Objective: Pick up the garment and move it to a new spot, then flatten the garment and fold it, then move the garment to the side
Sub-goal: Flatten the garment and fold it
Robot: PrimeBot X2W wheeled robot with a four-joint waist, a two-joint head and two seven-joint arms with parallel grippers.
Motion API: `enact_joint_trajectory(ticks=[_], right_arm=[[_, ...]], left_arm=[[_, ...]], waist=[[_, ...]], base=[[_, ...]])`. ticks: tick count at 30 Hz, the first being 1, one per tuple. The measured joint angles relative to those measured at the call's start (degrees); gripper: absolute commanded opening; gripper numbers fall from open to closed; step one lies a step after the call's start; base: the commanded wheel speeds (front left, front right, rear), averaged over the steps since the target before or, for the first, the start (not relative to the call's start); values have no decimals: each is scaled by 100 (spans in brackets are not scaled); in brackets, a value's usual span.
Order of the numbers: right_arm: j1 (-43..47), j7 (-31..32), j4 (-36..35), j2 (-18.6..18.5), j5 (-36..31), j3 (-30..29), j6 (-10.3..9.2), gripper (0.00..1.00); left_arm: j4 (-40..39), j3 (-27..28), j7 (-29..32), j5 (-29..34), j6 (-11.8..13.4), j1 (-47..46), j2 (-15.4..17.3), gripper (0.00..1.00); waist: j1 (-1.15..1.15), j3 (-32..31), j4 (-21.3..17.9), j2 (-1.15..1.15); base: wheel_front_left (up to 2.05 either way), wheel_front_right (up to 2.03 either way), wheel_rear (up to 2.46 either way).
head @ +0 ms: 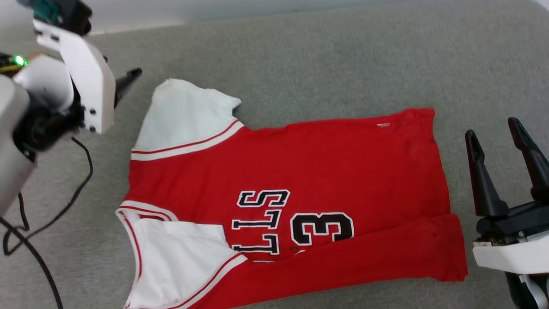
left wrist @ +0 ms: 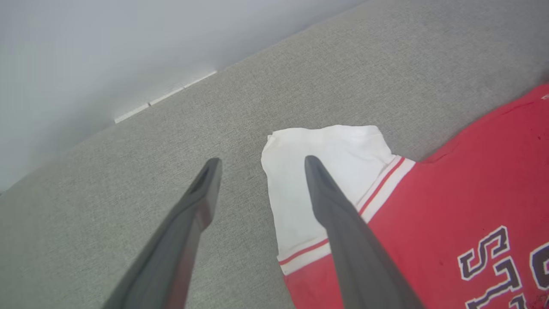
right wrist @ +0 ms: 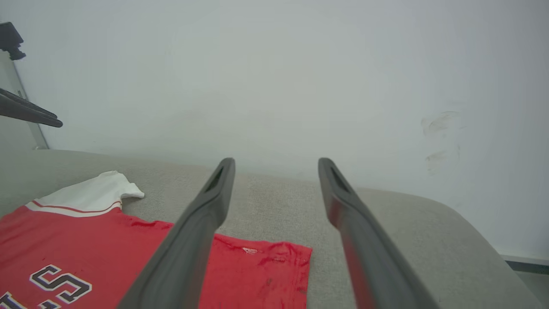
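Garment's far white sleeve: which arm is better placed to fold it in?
Left, probably: the left gripper hangs open right beside that sleeve, while the right gripper sits beyond the hem at the opposite end.

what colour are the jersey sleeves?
White sleeve with red-and-white striped trim; shows best in the left wrist view.

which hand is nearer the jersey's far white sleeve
Left. The left hand hovers open at the outer edge of the white sleeve; the right hand, also open, is beyond the opposite end of the jersey.
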Motion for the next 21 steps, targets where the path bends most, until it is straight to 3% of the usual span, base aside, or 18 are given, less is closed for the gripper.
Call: enact_joint_trajectory(ticks=[13,21], right_arm=[[-392,-79,-44,145,-80,221,0,100],[-628,-153,208,129,-21,321,0,100]], left_arm=[[665,-245,2473,-381,-277,-1531,-229,100],[716,-643,3026,-130,-394,-1662,-129,100]], waist=[[0,1156,-441,0],[0,1565,-689,0]], base=[[0,0,0],[0,0,0]])
